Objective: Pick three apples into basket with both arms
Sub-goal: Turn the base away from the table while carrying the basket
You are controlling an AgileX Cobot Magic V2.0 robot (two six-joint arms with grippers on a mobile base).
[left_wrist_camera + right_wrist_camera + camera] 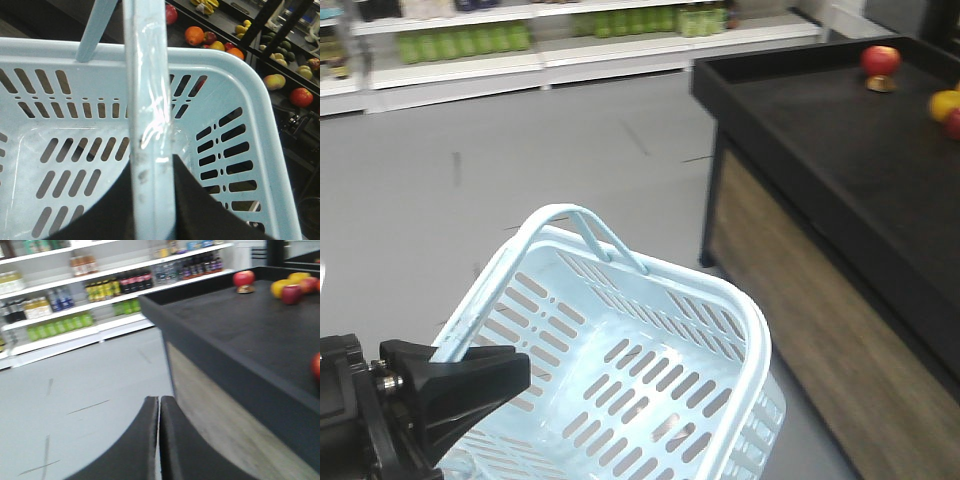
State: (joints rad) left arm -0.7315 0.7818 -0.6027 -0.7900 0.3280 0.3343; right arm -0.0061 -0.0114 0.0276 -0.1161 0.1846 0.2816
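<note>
The left pincer [152, 165] pinches one hoop handle [147, 75] of the empty basket [760, 340], which hangs tilted just off the counter [820, 130]. A swing could bump that edge or work the handle loose. The right pincer [159, 440] is pressed together on nothing, and the red apple [880, 60] sits well apart, far across the counter, where a clumsy touch might set it rolling.

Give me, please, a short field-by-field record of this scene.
left gripper: shut on the handle
right gripper: shut, holding nothing
basket: empty, left of the counter in the front view
apple: red, on the counter's far side, not yet in the basket
</note>
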